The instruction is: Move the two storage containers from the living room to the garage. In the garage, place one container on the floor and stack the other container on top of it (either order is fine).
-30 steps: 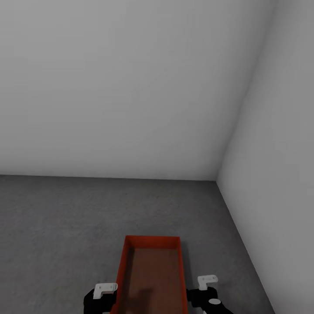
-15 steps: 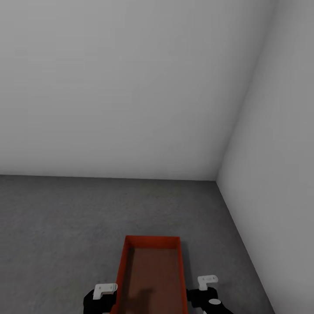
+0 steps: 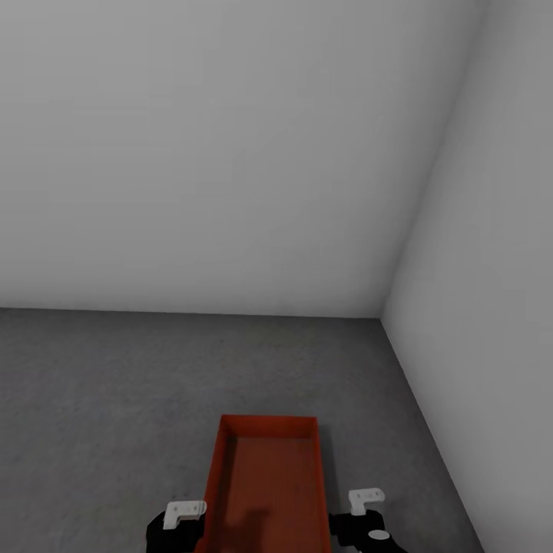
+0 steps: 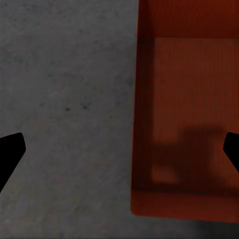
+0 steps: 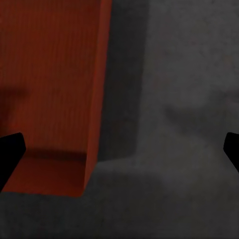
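- sitting flat on the rough grey garage floor (image 3: 115, 384), one orange-red storage container (image 3: 269, 484), long axis pointing toward the far wall, left of the corner where the two pale walls (image 3: 230, 153) meet; probably set there as the base of the stack.
- flanking it on either side in the head view: left gripper (image 3: 184, 513) just beside the left wall of the tub, right gripper (image 3: 365, 501) a little apart from the right wall.
- in the left wrist view, spreading wide, dark fingertips (image 4: 11, 149) at both edges, one over bare concrete, the other over the tub's ribbed inside (image 4: 189, 99); clutching nothing.
- in the right wrist view, likewise gaping wide, fingertips (image 5: 10, 149) far apart, the container's side wall (image 5: 97, 89) and its shadow lying between them; also clutching nothing.
- judging from that: letting go already done, arms poised straddling the tub so as to be clearing its flared walls on lifting away.
- comparing with a second ago: container and camera staying put; both white gripper brackets sitting very slightly lower in the head view, suggesting arms easing downward or back.
- second tub not visible here; fetching it likely remaining.
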Tool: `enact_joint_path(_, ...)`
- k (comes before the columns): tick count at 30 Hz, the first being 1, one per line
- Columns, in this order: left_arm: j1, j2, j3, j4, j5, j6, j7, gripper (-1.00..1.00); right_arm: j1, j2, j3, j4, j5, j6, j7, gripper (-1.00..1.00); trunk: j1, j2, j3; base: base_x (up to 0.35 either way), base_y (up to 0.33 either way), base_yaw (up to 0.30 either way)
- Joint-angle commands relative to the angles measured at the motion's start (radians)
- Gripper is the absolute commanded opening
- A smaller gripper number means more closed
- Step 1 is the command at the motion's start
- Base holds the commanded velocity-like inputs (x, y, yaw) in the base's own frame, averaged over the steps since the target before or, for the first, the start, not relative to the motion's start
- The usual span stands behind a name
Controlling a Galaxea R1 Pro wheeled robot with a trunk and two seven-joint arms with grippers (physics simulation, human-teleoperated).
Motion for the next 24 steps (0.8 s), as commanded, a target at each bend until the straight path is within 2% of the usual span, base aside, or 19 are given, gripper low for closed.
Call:
enact_joint_path(1, -0.001, 0.0, -0.003, 0.001, 0.0, -0.003, 0.006, 1.0, 0.0, 0.0, 0.007, 0.001, 0.002, -0.002, -0.007, 1.0, 0.0, 0.0, -0.001, 0.0, 0.0, 0.0)
enact_joint_path(24, 0.001, 0.001, -0.003, 0.003, -0.001, -0.003, 0.007, 1.0, 0.001, 0.002, 0.007, 0.003, 0.002, -0.002, -0.007, 1.0, 0.0, 0.0, -0.001, 0.0, 0.0, 0.0)
